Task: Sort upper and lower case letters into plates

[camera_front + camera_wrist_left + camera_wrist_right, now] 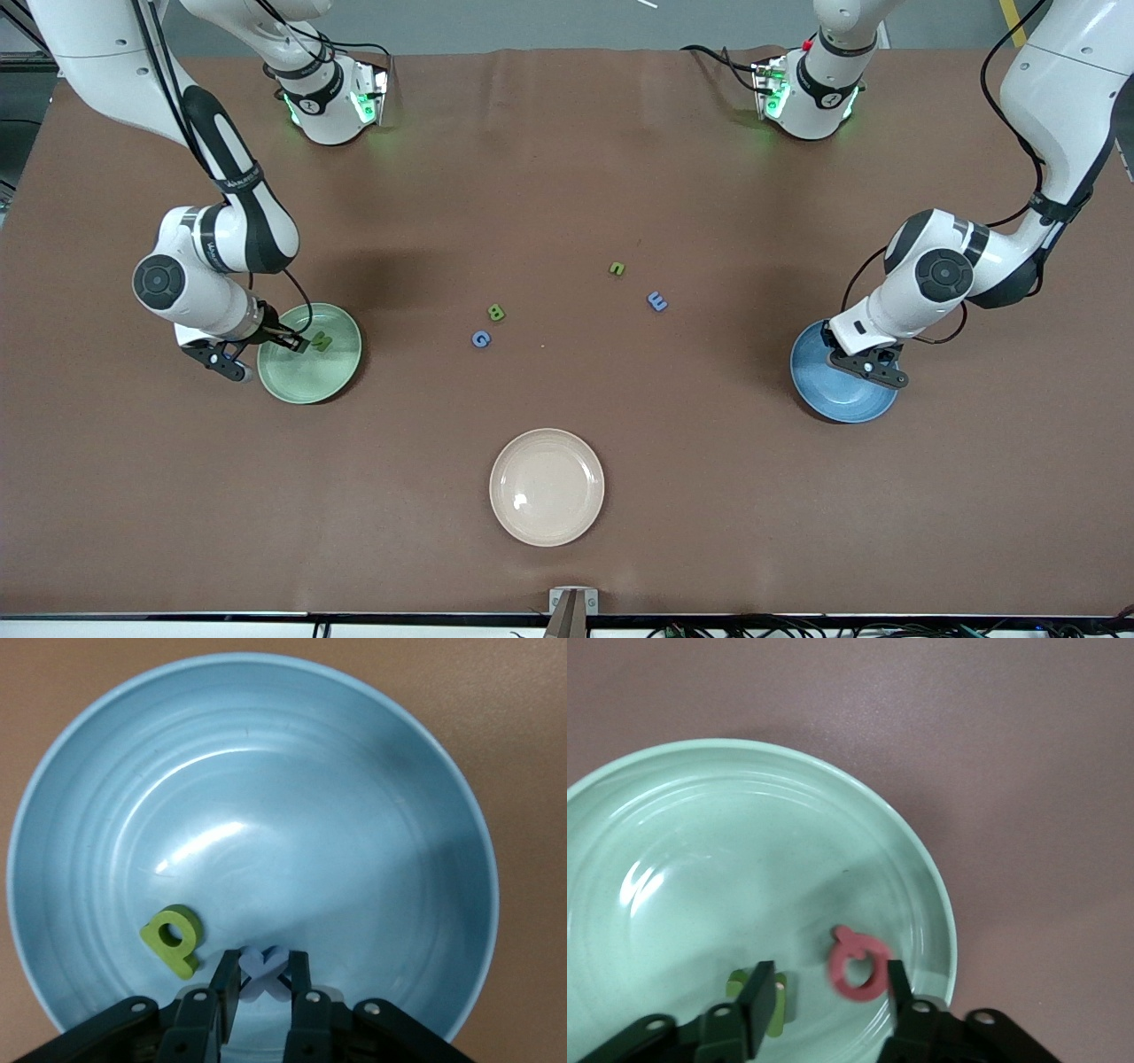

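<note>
The mint green plate (310,381) lies at the right arm's end of the table. My right gripper (288,341) is low over it and open. In the right wrist view my right gripper (828,988) has a blurred red letter Q (858,966) loose beside one finger. A green letter (778,1003) lies in the mint plate (700,859), partly hidden by the other finger. The blue plate (833,399) lies at the left arm's end. My left gripper (873,365) is low in it. In the left wrist view my left gripper (261,979) is shut on a pale blue x (263,973). A green p (171,941) lies in the blue plate (266,771).
Loose letters lie mid-table: a green B (496,312), a blue G (480,338), a green n (617,268) and a blue m (656,300). A cream-beige plate (547,486) sits nearer the front camera.
</note>
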You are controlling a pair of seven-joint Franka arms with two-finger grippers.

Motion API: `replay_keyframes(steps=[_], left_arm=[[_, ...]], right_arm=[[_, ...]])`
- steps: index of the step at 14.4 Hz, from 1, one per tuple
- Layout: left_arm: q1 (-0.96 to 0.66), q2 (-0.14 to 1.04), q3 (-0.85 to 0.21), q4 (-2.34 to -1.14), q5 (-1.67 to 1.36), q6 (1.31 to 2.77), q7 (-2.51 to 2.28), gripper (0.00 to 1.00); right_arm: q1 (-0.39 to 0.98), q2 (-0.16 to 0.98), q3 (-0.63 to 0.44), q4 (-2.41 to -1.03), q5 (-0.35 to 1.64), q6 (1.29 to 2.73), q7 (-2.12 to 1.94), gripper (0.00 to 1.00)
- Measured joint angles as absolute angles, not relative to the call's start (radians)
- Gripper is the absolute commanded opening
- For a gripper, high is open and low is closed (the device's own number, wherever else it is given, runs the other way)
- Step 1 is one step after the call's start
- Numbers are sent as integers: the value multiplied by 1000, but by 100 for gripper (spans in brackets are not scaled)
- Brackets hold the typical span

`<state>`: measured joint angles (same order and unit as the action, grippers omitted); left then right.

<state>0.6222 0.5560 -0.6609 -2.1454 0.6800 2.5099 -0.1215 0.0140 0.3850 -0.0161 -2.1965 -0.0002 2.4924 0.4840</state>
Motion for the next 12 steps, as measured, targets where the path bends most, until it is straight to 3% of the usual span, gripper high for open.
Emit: replay_keyframes(steps=[1,2,4,8,12], left_arm=[[622,557,-661,-2145,680,2510,-122,27],[622,557,-661,-2144,680,2510,-122,44],[622,557,-661,-2132,680,2510,-132,100],[626,531,-682,-2107,679,2483,-154,100],[632,438,-845,-2036,477,2268,-197,100]], right_arm=[[20,385,-16,-2191,0,2491,485,100],[32,384,-15,-2180,0,2481,496,100],[81,382,-14,-2131,1,2417,577,100],[260,381,-6,-2039,2,2344,877,100],[398,439,-5,-1988,19,2353,1112,100]])
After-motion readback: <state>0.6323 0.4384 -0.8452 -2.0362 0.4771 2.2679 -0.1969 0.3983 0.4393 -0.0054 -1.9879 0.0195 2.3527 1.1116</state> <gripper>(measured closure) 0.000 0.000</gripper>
